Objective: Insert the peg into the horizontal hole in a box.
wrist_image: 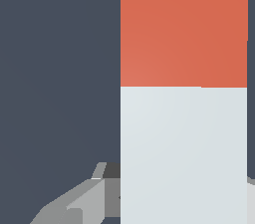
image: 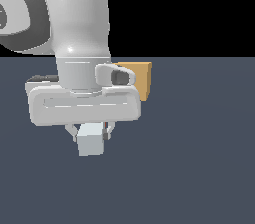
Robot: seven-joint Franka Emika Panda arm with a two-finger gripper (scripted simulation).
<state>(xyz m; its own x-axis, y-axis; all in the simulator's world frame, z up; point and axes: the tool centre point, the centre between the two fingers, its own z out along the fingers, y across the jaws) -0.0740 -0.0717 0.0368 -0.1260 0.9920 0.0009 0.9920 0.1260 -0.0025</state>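
Exterior view first: the white Franka arm [image: 74, 24] fills the upper part of the exterior view's left, its wrist pointing straight down over the dark slate-blue desk [image: 199, 168]. Below the broad white hand body, the tool [image: 90, 132] has its two short fingers [image: 71, 130] closed against the sides of the long square-sectioned peg [image: 90, 144], gripping it. From this angle only the peg's pale white-grey end face and a little of its top show, so it reads as a small block pointing toward the camera, and its length runs away behind the hand.

Behind the arm, toward the exterior view's right of the wrist, a corner of the small tan wood-coloured box [image: 141, 79] sticks out, standing on the desk near the line where the desk meets the black background. Most of the box is covered by the wrist and hand, and its hole cannot be seen in either view.

Wrist view: the peg [wrist_image: 184, 153] takes up much of the frame, its white-grey section nearest the camera and the orange-red end section [wrist_image: 184, 26] beyond it, with a straight seam between the two colours. A grey finger [wrist_image: 82, 203] of the tool lies just beside the pale section. Whether the peg touches the desk cannot be told.
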